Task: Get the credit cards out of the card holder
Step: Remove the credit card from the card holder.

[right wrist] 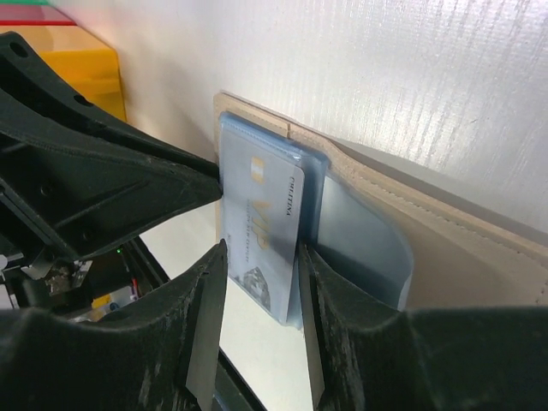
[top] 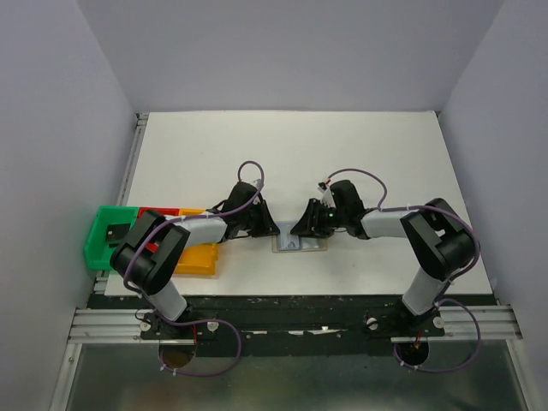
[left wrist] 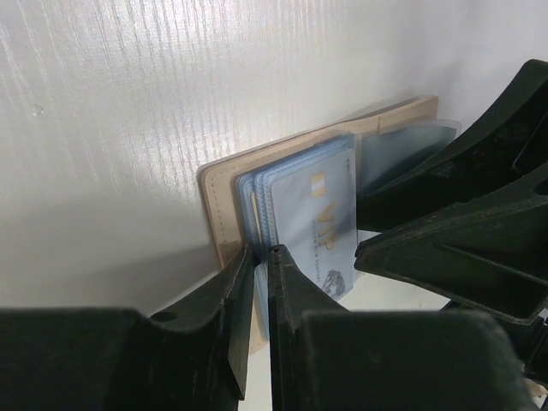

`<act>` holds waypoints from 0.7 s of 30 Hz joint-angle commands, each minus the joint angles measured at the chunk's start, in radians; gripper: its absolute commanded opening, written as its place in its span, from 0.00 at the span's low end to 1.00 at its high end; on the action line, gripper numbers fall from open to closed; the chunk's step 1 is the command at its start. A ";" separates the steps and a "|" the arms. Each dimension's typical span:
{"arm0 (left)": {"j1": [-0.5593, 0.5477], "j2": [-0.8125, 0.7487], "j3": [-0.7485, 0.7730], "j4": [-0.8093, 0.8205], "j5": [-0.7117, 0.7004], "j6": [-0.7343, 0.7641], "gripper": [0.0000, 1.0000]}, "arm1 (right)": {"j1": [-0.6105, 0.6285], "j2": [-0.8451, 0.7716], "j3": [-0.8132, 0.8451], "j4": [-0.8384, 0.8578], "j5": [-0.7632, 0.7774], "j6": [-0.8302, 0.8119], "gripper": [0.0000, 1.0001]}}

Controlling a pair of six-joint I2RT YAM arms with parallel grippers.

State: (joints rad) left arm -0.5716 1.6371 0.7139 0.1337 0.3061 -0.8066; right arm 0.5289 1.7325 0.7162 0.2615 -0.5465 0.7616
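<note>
Two claws are converging on the open card holder (left wrist: pixel 224 197) lying on the white table (left wrist: pixel 103 128). The left gripper (left wrist: pixel 261 272) is clenching its sleeve edge. The right gripper (right wrist: pixel 259 257) is straddling the sleeved VIP card (right wrist: pixel 261 223), but it is not squeezing yet. Best to be drawing the card straight out while the left is pinning the holder flat.

We find the card holder (top: pixel 300 244) lying open on the desk (top: pixel 342 154), directly beneath both grippers. Its edge sits pinched between the fingers of the left gripper (left wrist: pixel 261 253). A credit card (right wrist: pixel 257 197) tucked in it lies between the fingers of the right gripper (right wrist: pixel 261 248). Bins (top: pixel 107 240) sit to the left of the left gripper.
</note>
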 commanded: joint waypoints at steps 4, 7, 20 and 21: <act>-0.016 0.030 0.001 -0.017 -0.027 -0.003 0.22 | -0.012 0.050 -0.069 0.177 -0.090 0.082 0.47; -0.016 0.036 0.001 -0.017 -0.025 -0.003 0.22 | -0.018 0.056 -0.084 0.231 -0.110 0.111 0.47; -0.024 0.047 -0.001 -0.011 -0.027 -0.002 0.17 | -0.029 0.073 -0.123 0.392 -0.165 0.162 0.43; -0.025 0.047 -0.001 -0.013 -0.028 -0.002 0.16 | -0.029 0.075 -0.121 0.398 -0.165 0.166 0.43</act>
State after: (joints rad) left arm -0.5728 1.6470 0.7143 0.1551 0.3016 -0.8127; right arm 0.4953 1.7790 0.5968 0.5613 -0.6647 0.9016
